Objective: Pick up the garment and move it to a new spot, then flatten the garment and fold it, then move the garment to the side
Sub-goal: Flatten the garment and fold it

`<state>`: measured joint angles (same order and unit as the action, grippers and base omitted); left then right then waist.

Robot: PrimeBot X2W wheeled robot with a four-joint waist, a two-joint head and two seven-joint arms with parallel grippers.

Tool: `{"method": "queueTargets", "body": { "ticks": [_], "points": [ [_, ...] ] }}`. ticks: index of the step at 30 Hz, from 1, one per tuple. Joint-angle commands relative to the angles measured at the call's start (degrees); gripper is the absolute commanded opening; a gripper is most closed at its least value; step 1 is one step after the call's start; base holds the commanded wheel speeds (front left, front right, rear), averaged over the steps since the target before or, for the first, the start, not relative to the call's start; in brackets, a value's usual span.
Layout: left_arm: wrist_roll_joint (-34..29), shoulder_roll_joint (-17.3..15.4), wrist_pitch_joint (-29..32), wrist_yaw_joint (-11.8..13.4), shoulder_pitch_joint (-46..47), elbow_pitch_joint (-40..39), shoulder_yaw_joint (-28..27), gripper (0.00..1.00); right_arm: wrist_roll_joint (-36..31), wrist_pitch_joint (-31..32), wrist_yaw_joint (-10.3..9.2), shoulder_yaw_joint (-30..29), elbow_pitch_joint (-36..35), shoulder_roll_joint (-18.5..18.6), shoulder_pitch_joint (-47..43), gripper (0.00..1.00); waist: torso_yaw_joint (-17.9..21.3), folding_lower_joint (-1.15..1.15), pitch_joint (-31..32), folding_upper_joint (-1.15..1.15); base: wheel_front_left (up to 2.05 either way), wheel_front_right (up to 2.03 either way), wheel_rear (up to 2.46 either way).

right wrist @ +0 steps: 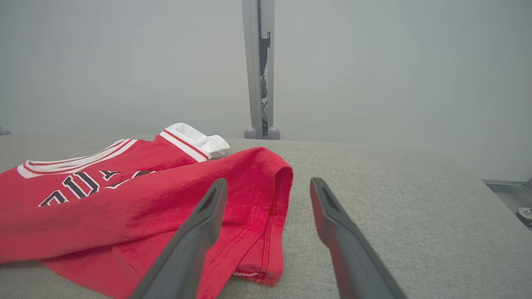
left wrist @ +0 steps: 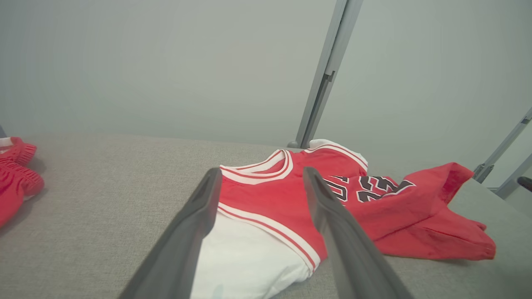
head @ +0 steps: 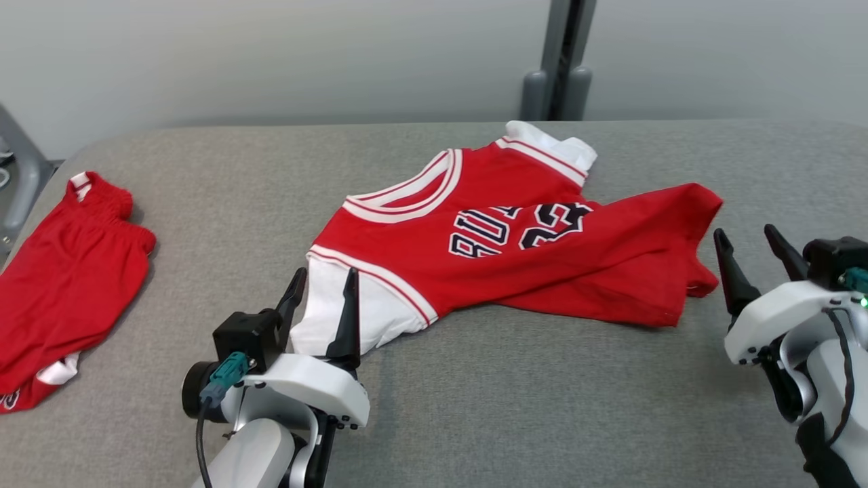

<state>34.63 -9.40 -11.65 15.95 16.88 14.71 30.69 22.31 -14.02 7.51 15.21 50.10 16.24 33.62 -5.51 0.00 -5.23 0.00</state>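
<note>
Since the jersey (head: 597, 271) lies across the middle of the table (head: 475, 420), its long axis runs along the table's length. The neck and shoulders point toward the table's left end and the hem (head: 695, 271) toward its right. That layout is what the next move depends on, because each claw faces one end of the cloth.

The left claw (head: 325, 272) stands on the table's near side with its fingers spread and nothing between them. They rise in front of the near white sleeve (head: 339, 325); in the left wrist view that sleeve lies between and beyond the two fingers. The tips do not touch the cloth.

The right claw (head: 744, 232) is also spread and empty. It sits toward the table's right end, just beside the hem corner and apart from it. The hem lies ahead and to its left in the right wrist view.

Each arm looks about as near to its own end as the other, so flattening would likely need both.

The jersey is not flat. Its lower half is twisted and folded back over the chest, covering part of the lettering (head: 515, 230). The far sleeve is bunched, and how the layers lie underneath cannot be seen. Red shorts (head: 68, 291) lie at the table's left end, cut off by the frame.
</note>
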Motion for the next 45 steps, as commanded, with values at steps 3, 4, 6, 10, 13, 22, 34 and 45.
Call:
{"method": "queueTargets", "body": {
  "ticks": [3, 4, 6, 10, 13, 22, 34, 45],
  "points": [
    [0.62, -0.69, -0.67, 0.15, -1.18, 1.15, -0.82, 1.0, 0.5, -0.93, -0.04, -1.05, -5.36, -0.18, -4.21, 1.0, 2.57, 0.0, 1.65, 0.0, 0.0, 0.0, 0.0],
    [0.75, -0.76, -0.83, 0.15, -1.39, 1.44, -0.96, 1.0, 0.63, -0.97, -0.04, -1.66, -7.25, -0.5, -5.59, 1.0, 2.86, 0.0, 1.83, 0.0, 0.0, 0.0, 0.0],
    [0.86, -0.92, -1.08, 0.16, -1.66, 1.92, -1.23, 1.0, 0.82, -1.17, -0.03, -3.11, -10.93, -1.56, -8.61, 1.0, 3.34, 0.0, 2.13, 0.0, 0.0, 0.0, 0.0],
    [1.15, -0.79, -1.37, 0.07, -2.14, 2.7, -1.23, 1.0, 1.04, -1.2, -0.04, -5.71, -17.11, -4.37, -14.96, 1.0, 3.77, 0.0, 2.54, 0.0, 0.0, 0.0, 0.0],
    [1.03, -0.59, -1.26, -0.2, -1.89, 2.92, -0.7, 1.0, -0.04, -1.2, -0.04, -6.23, -19.04, -5.92, -18.27, 1.0, 3.72, 0.0, 2.54, 0.0, 0.0, 0.0, 0.0],
    [0.06, -0.45, -0.34, -0.3, 0.11, 2.21, 0.68, 1.0, 0.06, 1.13, -0.03, -8.02, -16.67, -8.22, -18.24, 1.0, 1.36, 0.0, 0.88, 0.0, 0.0, 0.0, 0.0],
    [-0.47, -1.04, 0.23, -0.13, 0.94, 1.77, 1.6, 1.0, 1.98, 1.02, -0.03, -7.94, -9.82, -6.91, -15.15, 1.0, -2.76, 0.0, -1.61, 0.0, 0.0, 0.0, 0.0],
    [-0.46, -1.67, 0.67, 0.29, 1.09, 1.16, 2.03, 1.0, 4.85, -0.37, -0.03, -4.53, -6.91, -6.32, -12.93, 0.0, -3.83, 0.0, -1.79, 0.0, 0.0, 0.0, 0.0]
  ]
}}
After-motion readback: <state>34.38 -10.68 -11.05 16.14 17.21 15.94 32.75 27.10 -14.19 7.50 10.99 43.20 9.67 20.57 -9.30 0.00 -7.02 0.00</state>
